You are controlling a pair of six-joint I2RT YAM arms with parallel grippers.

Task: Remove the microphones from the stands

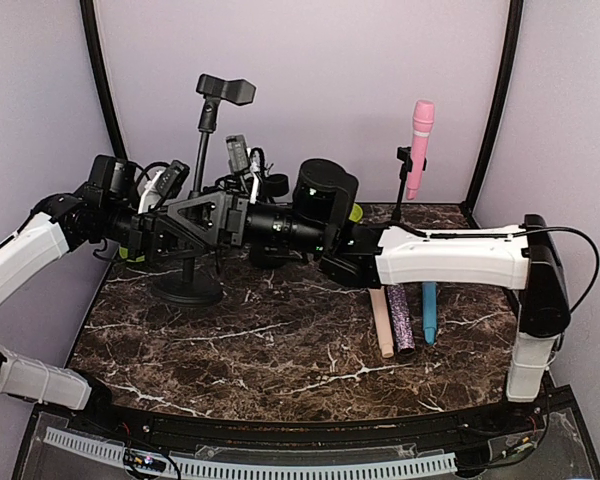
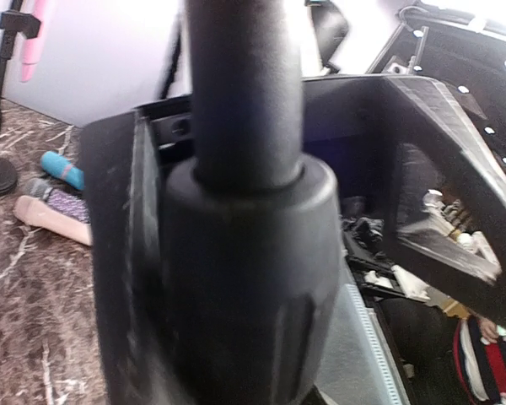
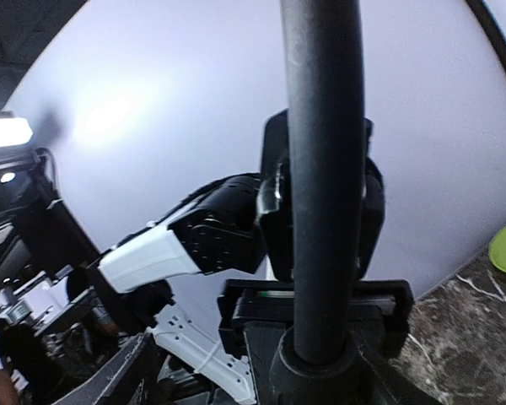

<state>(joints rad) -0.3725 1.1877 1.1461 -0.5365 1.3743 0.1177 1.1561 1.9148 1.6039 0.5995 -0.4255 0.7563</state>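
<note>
Leftmost, pinches the pole of the black stand [image 1: 201, 150] with the left gripper [image 1: 160, 238], jaws pressed together on it. From above, hides the contact itself under cables and both black wrists. From the left wrist, shows that pole and a thick black collar [image 2: 244, 278] filling the middle of the frame, blurred, fingertips lost behind them. Carries a forked clip [image 1: 225, 90] at the stand's top, high against the wall, and rests on a round base [image 1: 187, 290] on the marble table [image 1: 280, 350]. Just right of the pole, sets the right gripper [image 1: 185, 225] at the same stand, arm stretched across from the table's right side. Holds those jaws spread, not pinching, there — gives only the pole up close in the right wrist view, with the left arm behind it. Further right, shows a beige microphone [image 1: 382, 322], a glittery purple microphone [image 1: 401, 320] and a teal microphone [image 1: 430, 312] lying side by side on the marble, upper ends cut off by the right arm. Behind them, holds the pink microphone [image 1: 421, 135] upright in the clip of a thin stand [image 1: 403, 190] near the back wall — well apart from both grippers.
</note>
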